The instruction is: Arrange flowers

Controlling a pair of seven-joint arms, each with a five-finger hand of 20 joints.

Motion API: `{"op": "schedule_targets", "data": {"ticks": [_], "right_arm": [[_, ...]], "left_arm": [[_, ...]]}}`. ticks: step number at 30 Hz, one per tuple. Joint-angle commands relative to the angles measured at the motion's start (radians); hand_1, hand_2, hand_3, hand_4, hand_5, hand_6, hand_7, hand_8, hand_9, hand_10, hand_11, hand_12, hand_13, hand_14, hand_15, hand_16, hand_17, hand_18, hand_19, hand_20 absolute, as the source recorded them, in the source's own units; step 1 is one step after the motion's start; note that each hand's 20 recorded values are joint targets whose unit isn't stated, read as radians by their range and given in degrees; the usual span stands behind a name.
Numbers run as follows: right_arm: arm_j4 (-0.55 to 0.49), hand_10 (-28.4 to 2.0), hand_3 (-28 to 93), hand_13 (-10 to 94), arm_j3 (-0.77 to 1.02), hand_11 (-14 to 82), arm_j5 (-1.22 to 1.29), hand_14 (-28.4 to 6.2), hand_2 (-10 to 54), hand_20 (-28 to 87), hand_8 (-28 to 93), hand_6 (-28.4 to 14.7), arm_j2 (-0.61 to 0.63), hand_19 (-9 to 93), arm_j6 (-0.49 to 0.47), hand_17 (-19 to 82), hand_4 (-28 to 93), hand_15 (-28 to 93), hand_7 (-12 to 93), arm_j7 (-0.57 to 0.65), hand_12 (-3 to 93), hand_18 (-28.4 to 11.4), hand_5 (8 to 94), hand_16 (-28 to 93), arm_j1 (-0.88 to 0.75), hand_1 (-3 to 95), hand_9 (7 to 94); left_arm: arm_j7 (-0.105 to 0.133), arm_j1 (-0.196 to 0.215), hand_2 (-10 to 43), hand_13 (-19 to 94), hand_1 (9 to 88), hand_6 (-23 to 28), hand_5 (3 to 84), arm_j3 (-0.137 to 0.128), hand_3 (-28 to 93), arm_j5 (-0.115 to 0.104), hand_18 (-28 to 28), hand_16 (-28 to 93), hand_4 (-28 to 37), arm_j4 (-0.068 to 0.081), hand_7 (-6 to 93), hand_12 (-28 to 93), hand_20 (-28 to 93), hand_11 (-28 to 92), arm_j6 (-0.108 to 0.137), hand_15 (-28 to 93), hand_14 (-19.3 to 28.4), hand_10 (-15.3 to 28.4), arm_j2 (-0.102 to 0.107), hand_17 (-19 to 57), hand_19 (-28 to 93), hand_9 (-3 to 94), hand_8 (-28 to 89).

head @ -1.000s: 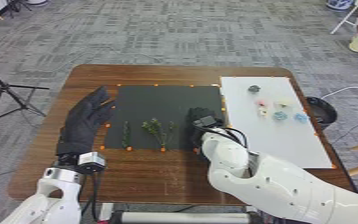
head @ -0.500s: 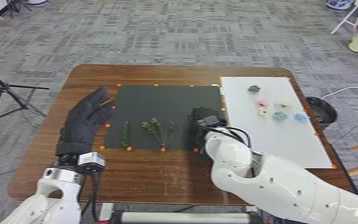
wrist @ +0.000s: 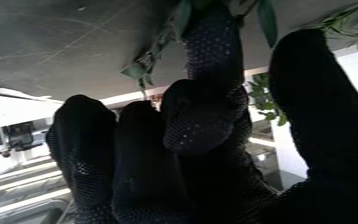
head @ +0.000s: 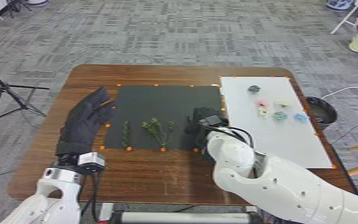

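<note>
In the head view, my right hand [head: 206, 116] is low over the right edge of the black sheet [head: 162, 100]. Two green stems, a narrow one [head: 127, 134] and a bushier one [head: 157, 131], lie to its left. My left hand [head: 85, 117] is half open, its fingers half bent, at the sheet's left side. In the right wrist view, my right hand [wrist: 149, 165] has its thumb beside curled fingers. A leafy stem [wrist: 138, 70] is close behind the fingers; whether they touch it is unclear.
A white sheet [head: 286, 140] at the right bears a dark flower [head: 254, 88], a pink one [head: 262, 103] and blue ones [head: 279, 116]. A black round container [head: 322, 111] stands beyond the table's right edge. Small orange markers line both sheets.
My right forearm has shifted slightly right and toward the front edge, and a dark digit now sticks out on the hand's left side. The left arm has kept still.
</note>
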Motion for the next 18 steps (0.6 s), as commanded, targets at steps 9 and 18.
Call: {"op": "schedule_targets", "data": {"ticks": [9, 18], "right_arm": [[-0.092, -7.9, 75, 82, 0.052, 58.6, -0.018, -5.6, -9.1, 75, -9, -1.7, 0.056, 93, 0.028, 56, -22, 84, 39, -0.015, 46.9, -19.5, 76.0, 43, -0.018, 18.0, 85.0], [-0.176, -13.2, 73, 73, 0.207, 37.4, -0.016, -9.9, -5.2, 69, -7, -5.2, 0.230, 93, 0.099, 45, -20, 79, 23, -0.051, 33.1, -21.6, 65.4, 42, 0.007, 15.1, 77.5]], "left_arm": [[0.014, 0.027, -1.8, 20, 25.0, 3.0, 32.6, -0.026, 67, -0.005, 19.9, 6, -24.6, -0.008, 15.7, 20, 13, 19, 0.008, 26, 13.9, 11.8, -0.008, -9.7, 37, 24.3, -7], [0.022, 0.044, -1.8, 20, 25.0, 3.1, 32.6, -0.029, 67, -0.006, 19.9, 7, -24.6, -0.017, 15.6, 20, 13, 19, 0.019, 26, 13.9, 11.8, -0.009, -9.7, 37, 24.3, -7]]}}
